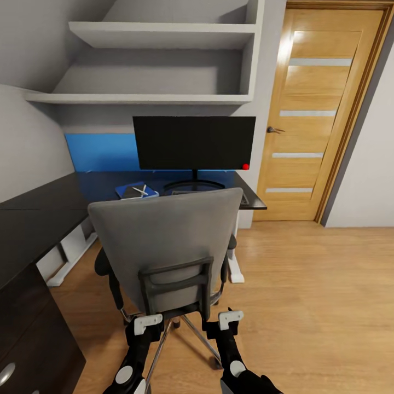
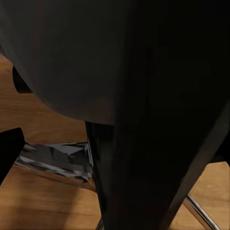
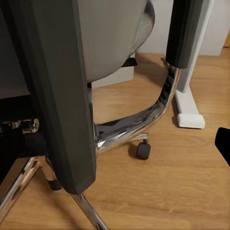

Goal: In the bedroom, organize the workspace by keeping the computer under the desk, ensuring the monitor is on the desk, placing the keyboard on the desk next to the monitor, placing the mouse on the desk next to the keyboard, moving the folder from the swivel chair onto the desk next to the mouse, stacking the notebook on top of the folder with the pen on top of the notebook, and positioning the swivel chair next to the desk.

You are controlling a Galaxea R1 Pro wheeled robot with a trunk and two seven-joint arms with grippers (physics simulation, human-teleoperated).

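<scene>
Wood floor (image 1: 306, 306) carries the swivel chair (image 1: 169, 246) before the surface (image 1: 38, 213); left gripper (image 1: 146, 324) and right gripper (image 1: 230, 317) sit behind the chair, grip state unclear

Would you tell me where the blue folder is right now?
In the head view, the folder lies on the desk, left of the monitor, beyond the swivel chair.

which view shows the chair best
The head view: the chair appears nearly whole from behind, facing the desk, with grey backrest, armrests and part of the silver base. The left wrist view gives a dark close-up of its back and base; the right wrist view shows its frame, chrome leg and a caster.
</scene>
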